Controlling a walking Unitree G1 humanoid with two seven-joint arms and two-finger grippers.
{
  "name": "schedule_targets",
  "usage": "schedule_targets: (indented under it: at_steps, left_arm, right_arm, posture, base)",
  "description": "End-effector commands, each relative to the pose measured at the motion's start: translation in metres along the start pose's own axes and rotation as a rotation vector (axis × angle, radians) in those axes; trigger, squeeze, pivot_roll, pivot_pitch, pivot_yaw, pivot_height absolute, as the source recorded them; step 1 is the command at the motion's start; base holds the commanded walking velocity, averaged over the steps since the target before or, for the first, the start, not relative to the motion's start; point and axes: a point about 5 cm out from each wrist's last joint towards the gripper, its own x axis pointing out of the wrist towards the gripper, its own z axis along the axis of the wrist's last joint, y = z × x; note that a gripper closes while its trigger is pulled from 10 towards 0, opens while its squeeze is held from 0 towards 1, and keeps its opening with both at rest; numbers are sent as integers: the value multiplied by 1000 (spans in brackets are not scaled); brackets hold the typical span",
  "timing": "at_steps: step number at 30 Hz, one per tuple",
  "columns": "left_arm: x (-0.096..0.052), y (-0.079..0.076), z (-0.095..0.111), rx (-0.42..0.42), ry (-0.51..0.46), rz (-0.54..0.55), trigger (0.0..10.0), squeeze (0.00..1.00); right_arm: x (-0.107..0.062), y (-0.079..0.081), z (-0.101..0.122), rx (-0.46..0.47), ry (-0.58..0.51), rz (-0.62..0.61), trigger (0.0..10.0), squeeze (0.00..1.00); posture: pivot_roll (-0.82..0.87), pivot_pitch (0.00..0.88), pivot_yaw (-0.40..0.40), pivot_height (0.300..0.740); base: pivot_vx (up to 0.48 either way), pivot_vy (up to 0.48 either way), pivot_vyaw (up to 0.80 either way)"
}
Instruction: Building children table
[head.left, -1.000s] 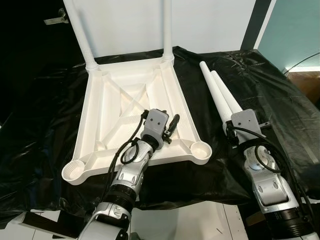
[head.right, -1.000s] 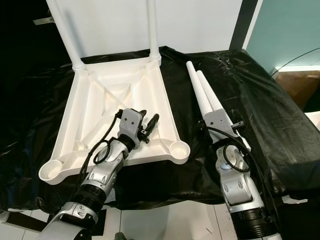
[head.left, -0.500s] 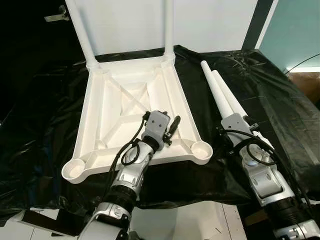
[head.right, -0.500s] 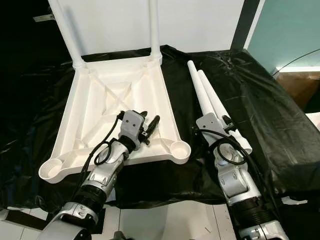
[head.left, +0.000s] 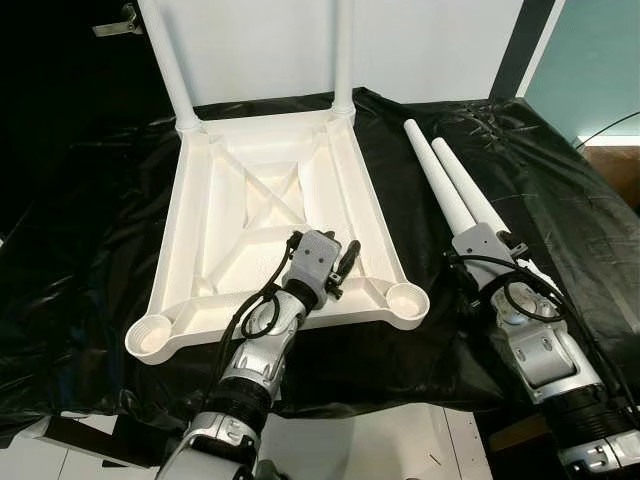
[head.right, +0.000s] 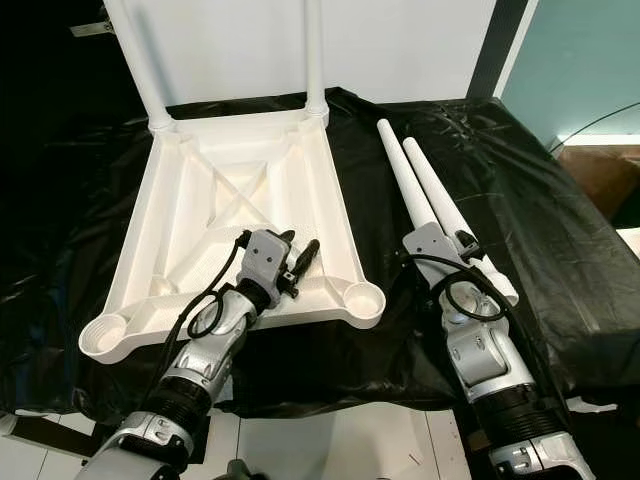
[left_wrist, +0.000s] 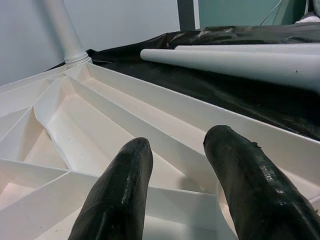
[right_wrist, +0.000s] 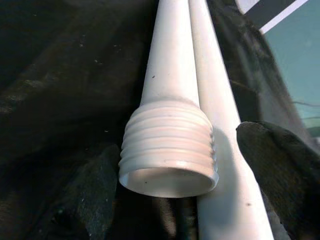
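Note:
The white table top lies upside down on black sheeting. Two white legs stand screwed into its far corners. Its near corner sockets are empty. Two loose legs lie side by side to its right. My left gripper hovers open over the top's near right ribs, holding nothing. My right gripper is open at the loose legs' near ends. Its fingers stand either side of one leg's threaded end.
Black plastic sheeting covers the whole work surface and drapes over the front edge. A white wall panel stands behind the table top. A teal wall is at the far right, and pale floor shows below the front edge.
My right arm has sunk lower and turned its gripper a little, still at the near ends of the loose legs. The left gripper has drifted slightly nearer over the table top.

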Motion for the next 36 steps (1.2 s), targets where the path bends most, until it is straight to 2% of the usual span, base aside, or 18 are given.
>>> schedule_targets:
  at_steps: [1, 6, 11, 19, 25, 29, 36]
  left_arm:
    - [1, 2, 1, 19, -5, 41, 10000, 0]
    - [1, 1, 1, 23, -5, 32, 10000, 0]
    - [3, -1, 1, 34, -4, 16, 10000, 0]
    - [4, -2, 1, 39, -6, 11, 10000, 0]
    - [4, -3, 0, 41, 0, 10, 10000, 0]
    - [5, -3, 0, 45, 1, 8, 10000, 0]
    - [6, -8, -3, 47, 7, -5, 10000, 0]
  right_arm:
    - [-3, -4, 2, -67, -14, -18, 10000, 0]
    - [-6, -4, 8, -178, -45, 1, 10000, 0]
    - [-7, -4, 14, -233, -63, 43, 10000, 0]
    - [-8, -1, 6, -231, -28, 81, 10000, 0]
    - [-11, -8, 2, -234, -16, 83, 10000, 0]
    - [-17, -18, 10, -260, -31, 103, 10000, 0]
    - [-28, -18, 10, -285, -30, 139, 10000, 0]
  posture:
    - [-98, 64, 12, 740]
    - [-108, 58, 22, 740]
    - [-119, 56, 28, 740]
    - [-122, 52, 26, 740]
    - [-125, 48, 26, 740]
    - [-135, 45, 26, 740]
    - [-148, 47, 24, 740]
  base:
    - [0, 0, 0]
    - [0, 0, 0]
    - [0, 0, 0]
    - [0, 0, 0]
    - [0, 0, 0]
    - [0, 0, 0]
    - [0, 0, 0]
